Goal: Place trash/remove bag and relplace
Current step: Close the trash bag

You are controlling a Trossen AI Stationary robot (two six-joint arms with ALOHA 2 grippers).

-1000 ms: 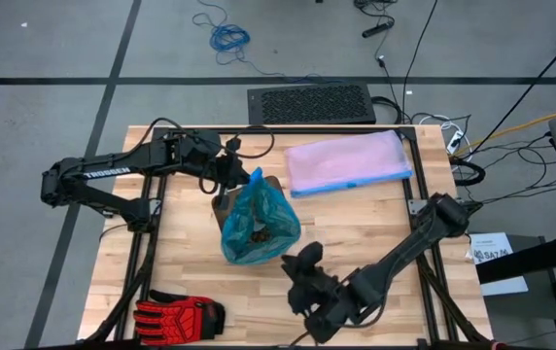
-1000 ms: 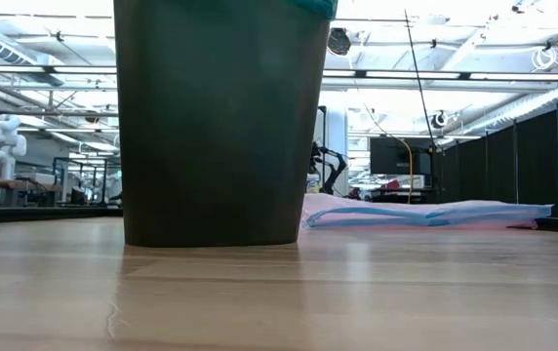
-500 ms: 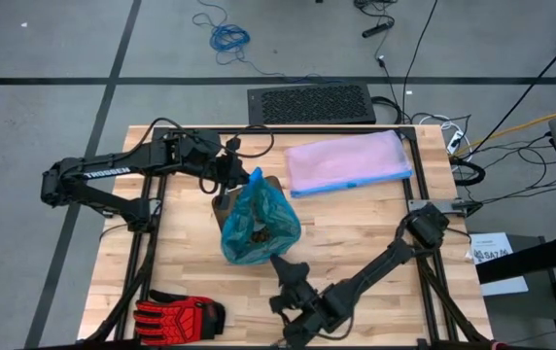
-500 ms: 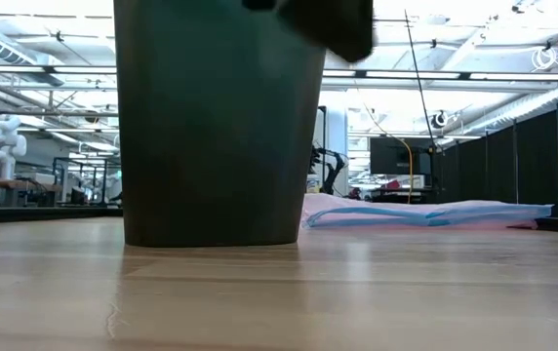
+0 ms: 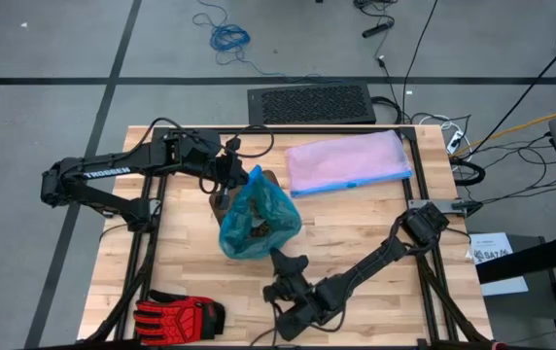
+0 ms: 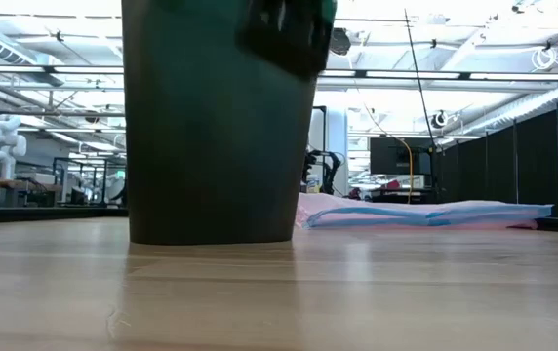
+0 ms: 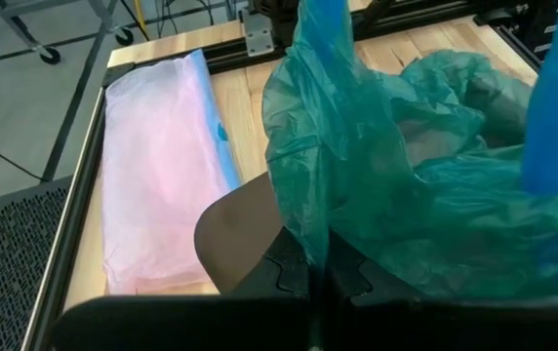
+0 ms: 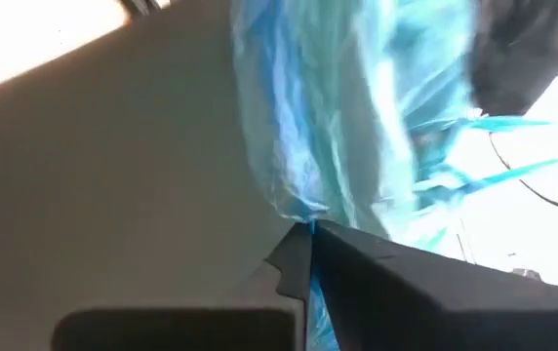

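Where a second ago the right gripper [image 5: 280, 261] hung just off the bag's near right side, it has since swung in and now sits against the near rim of the bag [image 5: 259, 224], its fingers closed on a pinch of teal film, as its wrist view shows. That gives the liner a grip on two sides, so lifting it out looks like the step in hand.

Largest first: the table [image 5: 375, 233] is pale wooden planking in a black frame. On its far side lies a flat, pale lilac bag [image 5: 348, 161] with a blue edge. The dark bin [image 6: 216, 127] stands smooth and tapered. Its bag is thin, crinkled and translucent, holding brownish trash [image 5: 257, 234] at the bottom. The left gripper [image 5: 237, 178] is clamped on the bag's far rim, beside a blue drawstring loop [image 5: 255, 176].
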